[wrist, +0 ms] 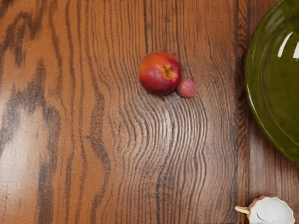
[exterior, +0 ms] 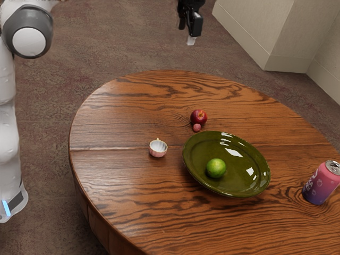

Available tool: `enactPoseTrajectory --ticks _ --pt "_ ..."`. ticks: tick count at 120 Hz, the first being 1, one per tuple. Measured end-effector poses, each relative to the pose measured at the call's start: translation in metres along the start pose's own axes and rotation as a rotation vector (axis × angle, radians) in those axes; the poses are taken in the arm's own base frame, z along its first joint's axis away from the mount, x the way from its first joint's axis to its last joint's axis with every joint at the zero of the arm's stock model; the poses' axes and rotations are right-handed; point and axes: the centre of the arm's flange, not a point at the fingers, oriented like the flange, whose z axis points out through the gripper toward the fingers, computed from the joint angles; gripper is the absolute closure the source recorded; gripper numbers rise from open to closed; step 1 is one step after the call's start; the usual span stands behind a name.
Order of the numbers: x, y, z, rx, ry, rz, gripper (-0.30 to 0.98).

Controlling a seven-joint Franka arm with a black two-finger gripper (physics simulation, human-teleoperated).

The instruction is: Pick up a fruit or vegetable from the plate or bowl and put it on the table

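Note:
High above the table's far side, my gripper [exterior: 192, 26] hangs in the exterior view; how its jaws stand is unclear. A green lime [exterior: 216, 168] lies in the dark green plate [exterior: 245, 183]. Just outside the plate's rim, a red apple-like fruit [exterior: 198, 117] rests on the wooden table [exterior: 122, 119] beside a small pink berry-like fruit [exterior: 196, 127]. Under my hand, the wrist view has the red fruit [wrist: 160, 73] touching the little pink one [wrist: 187, 87], with part of the plate [wrist: 271, 88] nearby.
A small white and pink cup [exterior: 158, 149] stands near the plate, and the cup [wrist: 271, 211] is partly in the wrist view too. Toward the exterior view's right, a pink and purple can [exterior: 321, 182] stands upright past the plate.

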Motion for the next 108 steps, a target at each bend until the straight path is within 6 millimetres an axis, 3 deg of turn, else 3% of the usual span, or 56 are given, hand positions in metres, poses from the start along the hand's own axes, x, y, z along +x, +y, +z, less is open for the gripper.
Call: enactPoseTrajectory --ticks 15,24,30,42,56,64,74,86,95,108 --pt "0.005 0.091 -0.001 0.005 -0.004 0.169 0.0" --pt "0.009 0.133 0.022 -0.023 -0.056 0.24 0.0" --pt "0.01 0.137 0.028 -0.02 -0.071 0.243 0.0" --pt "0.015 0.125 0.05 -0.018 -0.12 0.212 0.0" --pt "0.034 0.125 0.101 -0.083 -0.177 0.242 0.0" --pt "0.068 0.142 0.14 -0.133 -0.188 0.307 0.0" --pt "0.106 0.135 0.175 -0.18 -0.168 0.337 0.0" --pt "0.118 0.166 0.188 -0.217 -0.149 0.421 0.0" --pt "0.108 0.2 0.187 -0.225 -0.155 0.491 0.0" --pt "0.099 0.229 0.19 -0.221 -0.165 0.543 0.0"
